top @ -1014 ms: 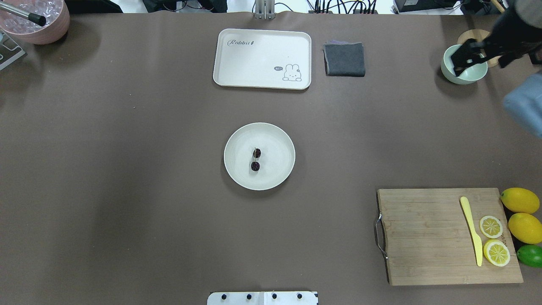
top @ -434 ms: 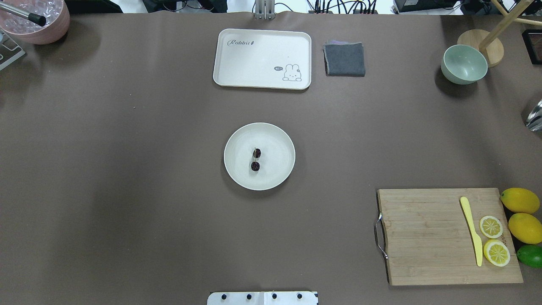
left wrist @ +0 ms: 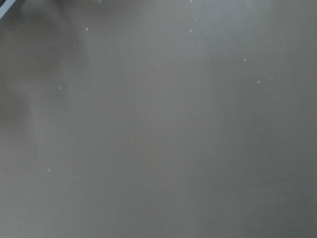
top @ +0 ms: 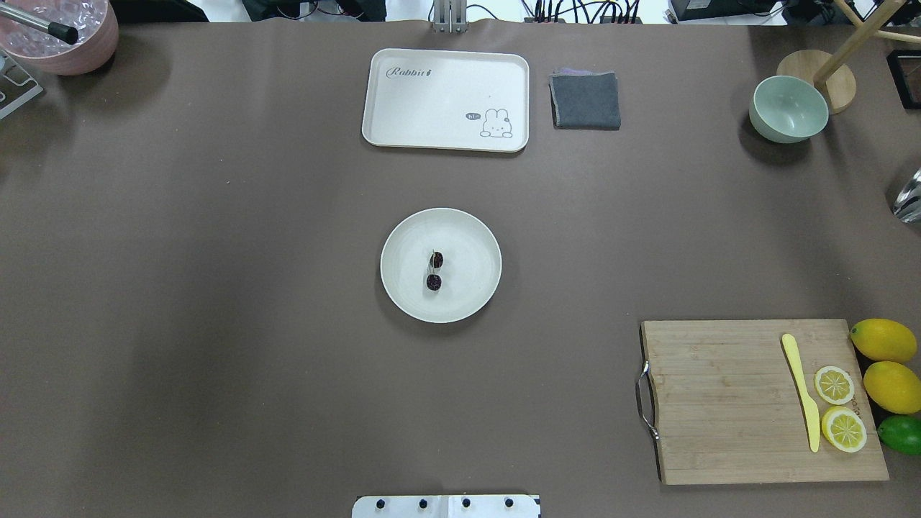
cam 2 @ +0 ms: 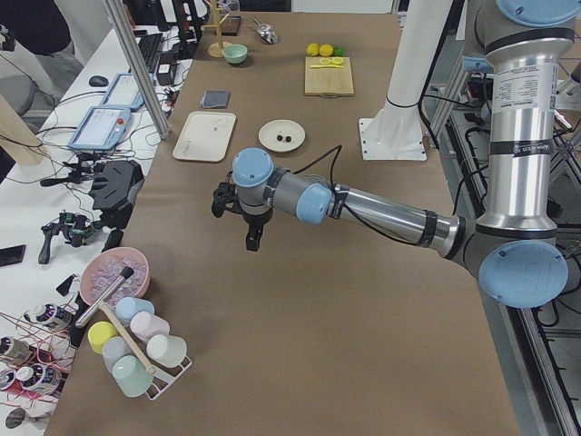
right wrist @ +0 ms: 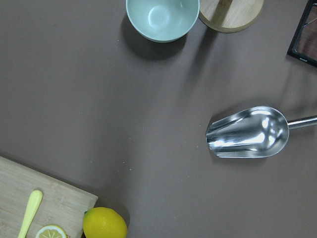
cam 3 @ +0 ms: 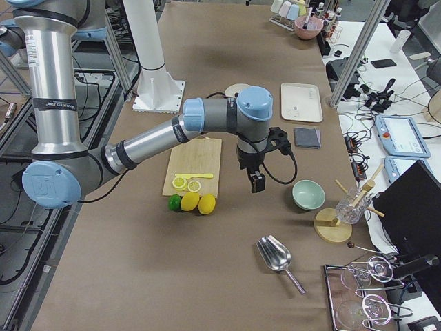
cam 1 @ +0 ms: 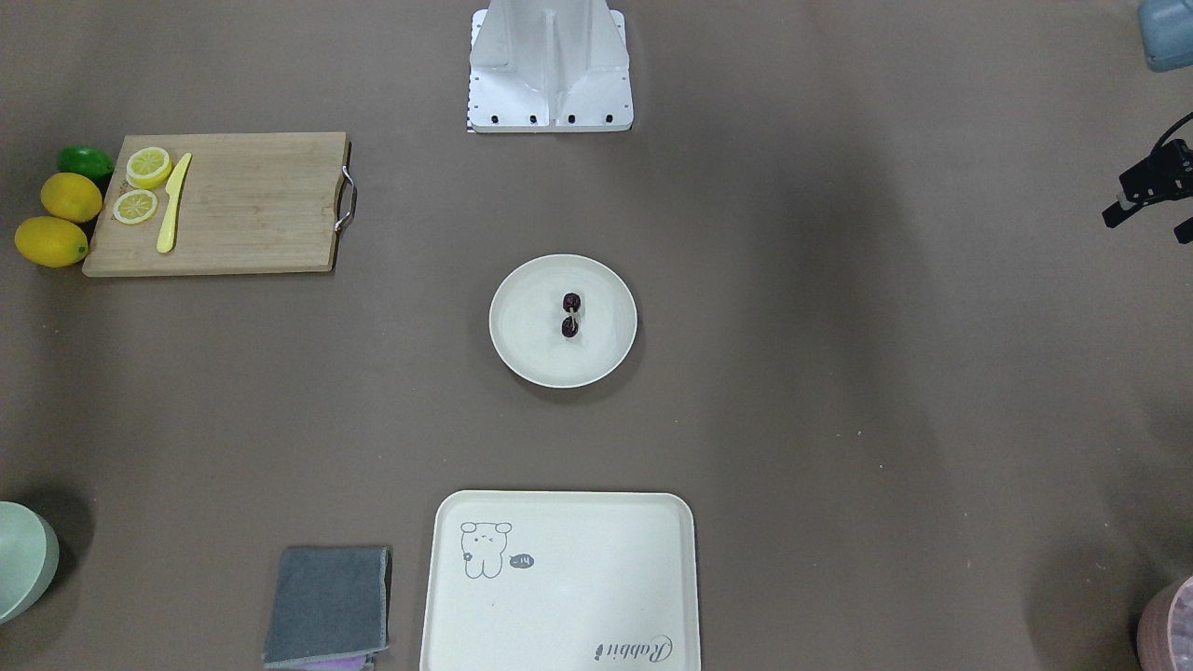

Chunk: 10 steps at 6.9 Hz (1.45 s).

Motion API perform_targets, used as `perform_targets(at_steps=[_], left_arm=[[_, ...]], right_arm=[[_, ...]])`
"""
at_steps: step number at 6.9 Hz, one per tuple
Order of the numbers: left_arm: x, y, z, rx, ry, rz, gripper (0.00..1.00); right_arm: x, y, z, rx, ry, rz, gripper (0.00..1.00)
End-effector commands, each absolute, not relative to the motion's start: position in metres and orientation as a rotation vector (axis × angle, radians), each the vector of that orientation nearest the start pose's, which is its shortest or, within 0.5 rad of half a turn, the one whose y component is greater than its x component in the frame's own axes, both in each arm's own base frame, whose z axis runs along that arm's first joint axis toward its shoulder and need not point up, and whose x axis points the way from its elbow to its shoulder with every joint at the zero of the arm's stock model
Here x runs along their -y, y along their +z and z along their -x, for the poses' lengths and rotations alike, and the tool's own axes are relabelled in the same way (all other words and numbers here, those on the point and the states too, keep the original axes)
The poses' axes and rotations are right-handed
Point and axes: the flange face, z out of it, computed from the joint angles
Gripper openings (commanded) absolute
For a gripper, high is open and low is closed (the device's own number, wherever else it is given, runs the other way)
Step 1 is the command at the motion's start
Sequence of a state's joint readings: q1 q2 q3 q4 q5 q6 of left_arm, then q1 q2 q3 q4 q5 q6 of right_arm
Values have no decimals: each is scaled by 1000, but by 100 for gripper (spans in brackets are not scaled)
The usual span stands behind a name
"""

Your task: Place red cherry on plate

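R gripper (cam 3: 256, 181): seen in side view only, open; nothing visibly held. 1 s ago it was over the green bowl (top: 788, 109) in overhead view; now gone from that view. Two red cherries lie unmoved near centre of plate (top: 403, 288): placement judged done, arm retreating. L gripper (cam 2: 251, 238): open, hangs over bare table, well apart from plate.

From above we look straight down on the plate (top: 440, 265); our front view faces back over that same plate (cam 1: 563, 321). Side cameras sight along the table from either end. The right wrist looks down, nearer, on the green bowl (right wrist: 162, 19).
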<state>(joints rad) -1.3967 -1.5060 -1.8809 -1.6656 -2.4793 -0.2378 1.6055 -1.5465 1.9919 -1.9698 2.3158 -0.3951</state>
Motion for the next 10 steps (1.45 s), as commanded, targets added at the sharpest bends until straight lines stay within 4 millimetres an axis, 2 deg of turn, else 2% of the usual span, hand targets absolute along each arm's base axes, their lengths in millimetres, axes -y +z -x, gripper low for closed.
perform_targets(at_steps=[1, 2, 3, 4, 5, 6, 7, 8, 9, 10], left_arm=[[454, 551, -9, -929, 46, -81, 98], [447, 559, 4, -926, 15, -77, 98], [447, 566, 5, -924, 10, -68, 98], [430, 581, 10, -918, 10, -49, 98], [434, 596, 13, -854, -5, -39, 98], [435, 630, 18, -789, -34, 3, 98], [434, 641, 27, -783, -67, 20, 98], [435, 645, 40, -783, -107, 23, 98], [431, 645, 57, -787, -133, -1, 98], [435, 634, 63, -791, -112, -47, 98]], right_arm=[[450, 490, -82, 721, -372, -211, 100], [449, 484, -82, 719, -378, -222, 100], [444, 482, -82, 716, -380, -226, 100], [443, 486, -82, 710, -376, -217, 100], [444, 490, -84, 693, -363, -202, 100], [446, 503, -83, 702, -352, -174, 100], [450, 519, -84, 709, -336, -142, 100], [457, 523, -83, 717, -299, -121, 100], [456, 516, -90, 719, -236, -120, 100], [452, 518, -102, 721, -203, -124, 100]])
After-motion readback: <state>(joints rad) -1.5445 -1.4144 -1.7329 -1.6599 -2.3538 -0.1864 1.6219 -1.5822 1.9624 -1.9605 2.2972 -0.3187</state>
